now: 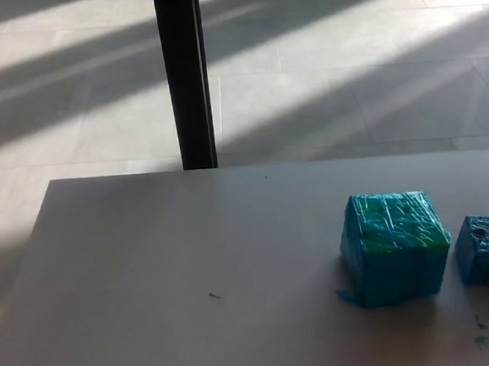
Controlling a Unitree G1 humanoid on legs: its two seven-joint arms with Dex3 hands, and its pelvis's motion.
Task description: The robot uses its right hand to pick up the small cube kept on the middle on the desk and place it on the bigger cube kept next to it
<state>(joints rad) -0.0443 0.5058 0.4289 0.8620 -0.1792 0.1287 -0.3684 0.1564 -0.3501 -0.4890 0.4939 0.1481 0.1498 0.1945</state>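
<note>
A big cube (395, 246) wrapped in shiny blue-green tape stands on the grey desk (168, 291), right of the middle. A smaller blue cube (488, 249) sits just to its right, a small gap apart, near the picture's right edge. Both rest flat on the desk. Neither of my hands nor any part of my arms shows in the head view.
A black vertical post (184, 73) rises behind the desk's far edge. Beyond it lies a tiled floor (345, 65) with bands of sunlight. The desk's left edge runs diagonally at the lower left. Small blue-green marks (484, 338) dot the desk near the front right.
</note>
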